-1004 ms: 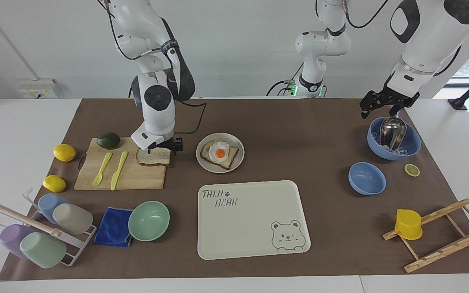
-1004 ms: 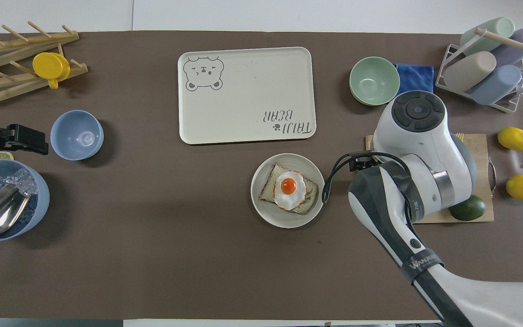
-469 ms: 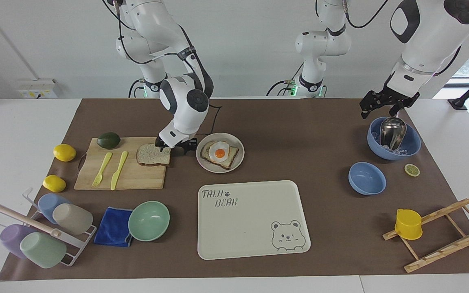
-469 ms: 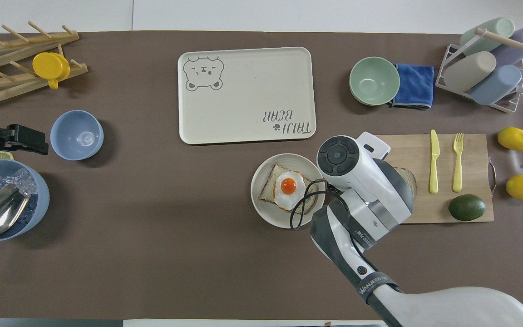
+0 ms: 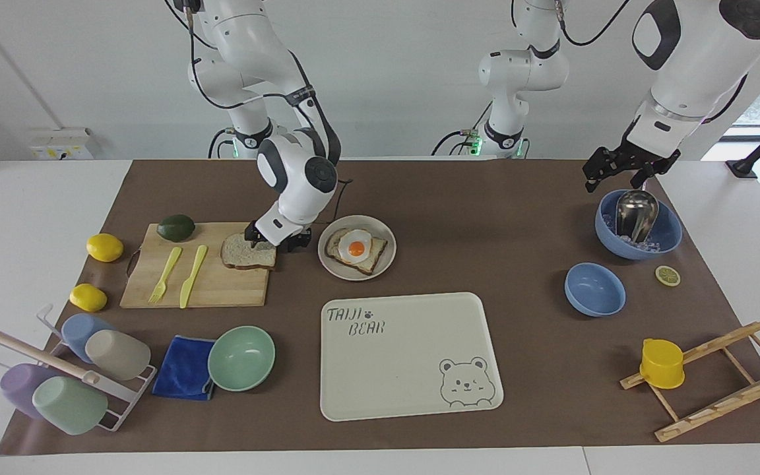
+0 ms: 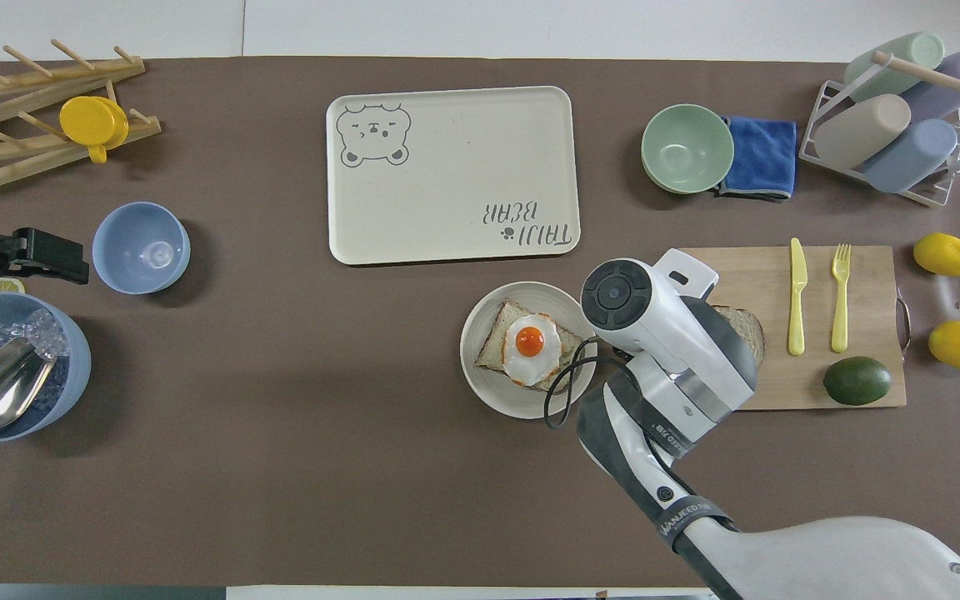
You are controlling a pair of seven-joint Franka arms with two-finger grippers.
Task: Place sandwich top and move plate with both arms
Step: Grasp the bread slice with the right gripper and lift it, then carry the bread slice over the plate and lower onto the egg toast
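Bread slice (image 5: 248,252): flat on cutting board (image 5: 221,290), beside plate (image 5: 380,264). Right gripper (image 5: 277,241) straddles its plate-side edge, fingers apart, likely for pickup. Left gripper (image 5: 617,173) waits open over ice bowl (image 5: 667,241).

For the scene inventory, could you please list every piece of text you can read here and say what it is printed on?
"TAIJI BEAR", with a paw print after TAIJI: on the cream tray, at the corner diagonally across from the bear drawing.
Lettering on the black band around the right arm, starting "WAN": the rest is too blurred to read.
No other text is legible.
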